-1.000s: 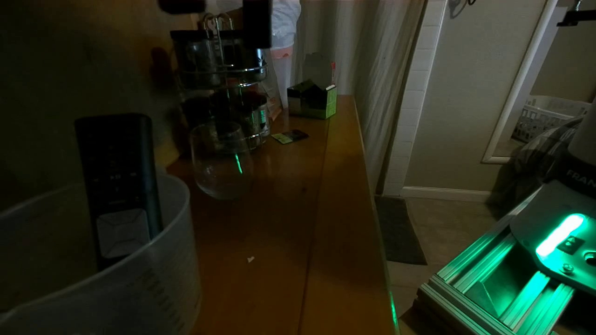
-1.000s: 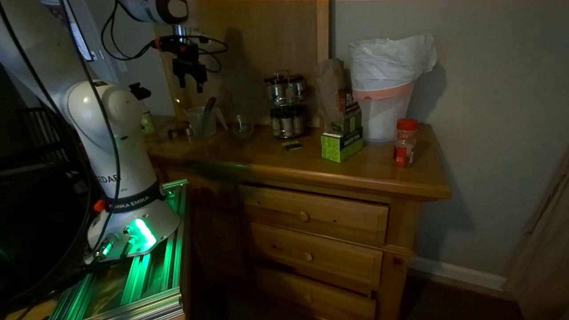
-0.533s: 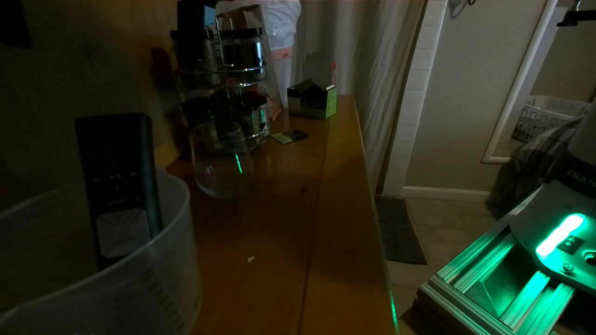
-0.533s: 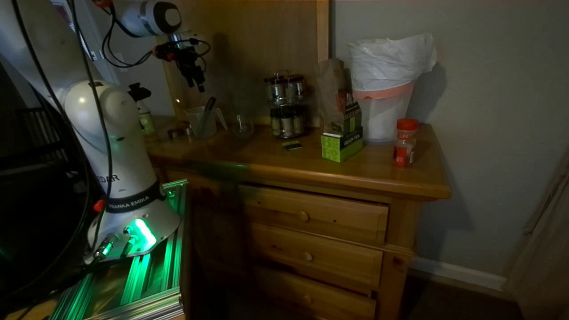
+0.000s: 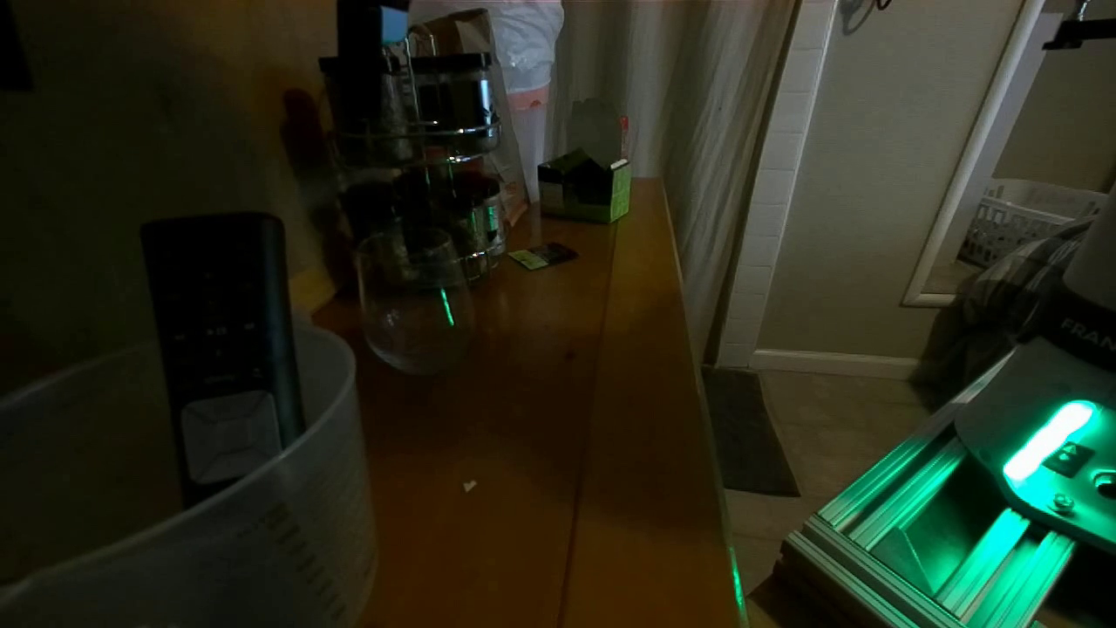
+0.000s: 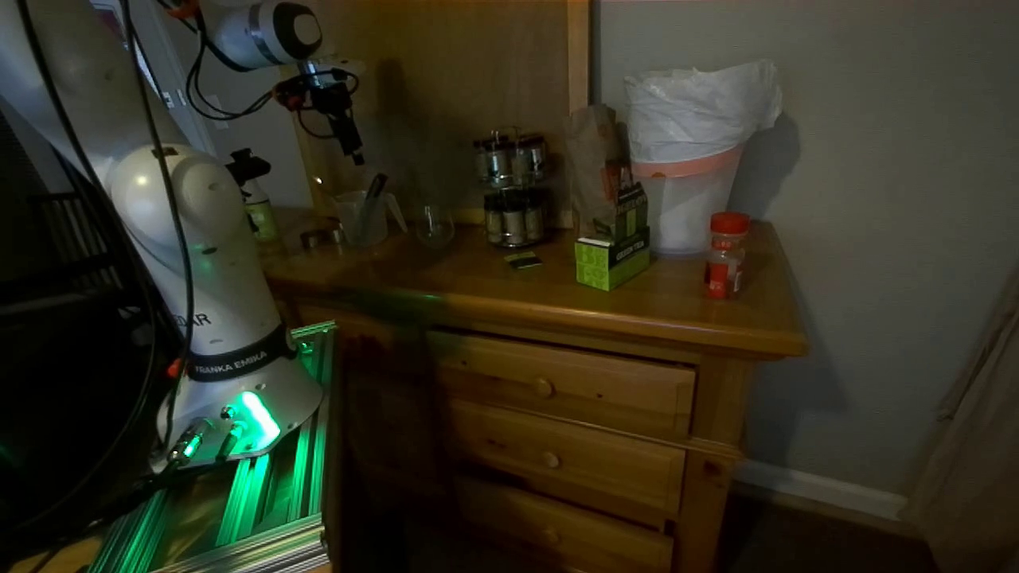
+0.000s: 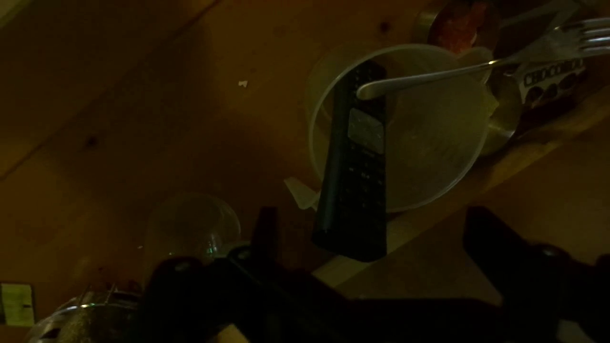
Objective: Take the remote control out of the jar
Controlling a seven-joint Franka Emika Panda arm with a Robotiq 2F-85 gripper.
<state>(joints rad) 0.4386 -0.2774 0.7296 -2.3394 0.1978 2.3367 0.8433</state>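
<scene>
Remote [image 5: 222,323] leans in jar [image 5: 331,506], top end well abv rim; jar's nr back edge of tabletop [image 6: 509,294]. Pincer [image 7: 371,212] is above, apart from remote in an exterior view; fingers [image 7: 264,233] spread wide, remote's top showing btwn them in wrist view. Fork [image 7: 486,65] crosses jar rim there. Glass [image 5: 418,323] btwn jar & spice rack [image 6: 516,219], also nr back edge. Tea box [image 6: 613,259] twd front edge; red-capped bottle [image 6: 723,274] nr rt front corner.

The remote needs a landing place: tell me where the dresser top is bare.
Free: the front strip of the dresser top from jug to green tea box, bar a white scrap; and a smaller patch between that box and the red-capped shaker. Crowded: the back, with glass, jar rack, paper bag and bucket.
</scene>
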